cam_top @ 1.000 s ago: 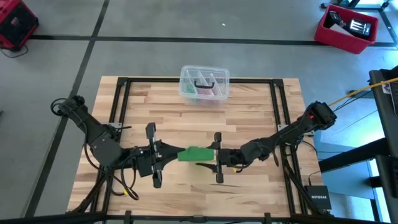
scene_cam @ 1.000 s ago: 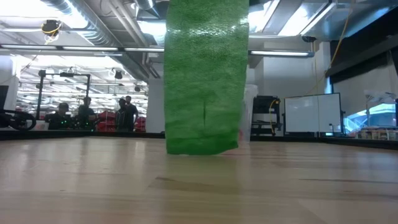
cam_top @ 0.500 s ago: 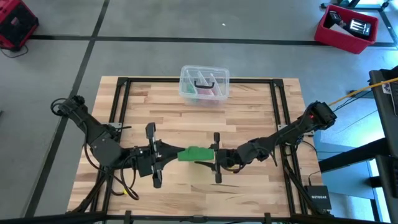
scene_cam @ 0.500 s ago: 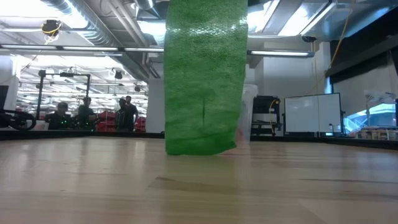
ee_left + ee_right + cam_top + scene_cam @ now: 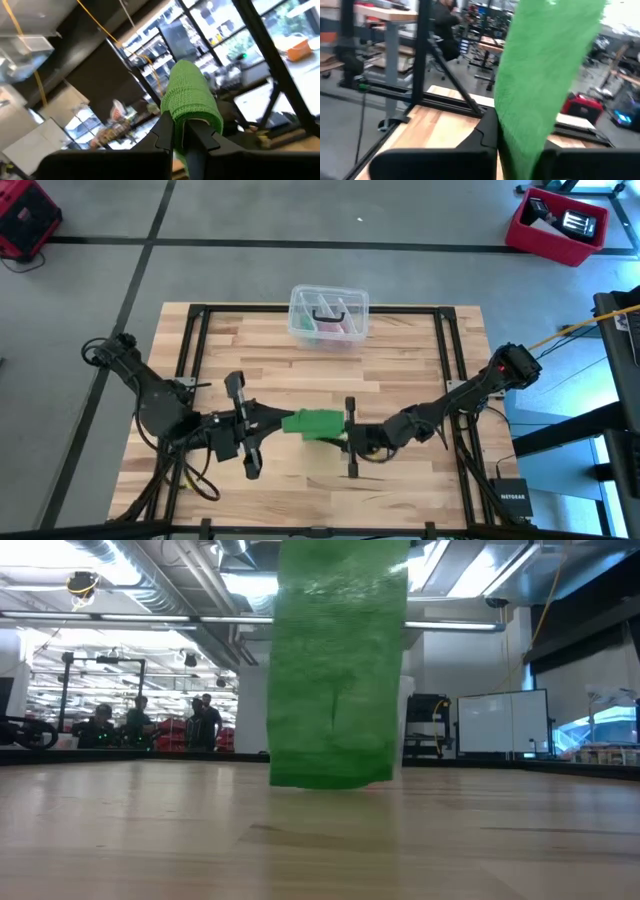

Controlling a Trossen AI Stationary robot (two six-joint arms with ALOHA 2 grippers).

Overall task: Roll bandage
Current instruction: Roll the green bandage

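The only writing I can read from above is the white word "NETGEAR" on the small flat black box [image 5: 512, 498] lying on the table's near right corner, beside my right arm's base. I can make out no other text, label or number.

- Bright, even ceiling light falls on the table [image 5: 400, 360]; shadows beneath the arms are faint.
- Strip lights glare overhead at table height.
- Both wrist cameras blur; the bandage [image 5: 338, 670] smears softly.
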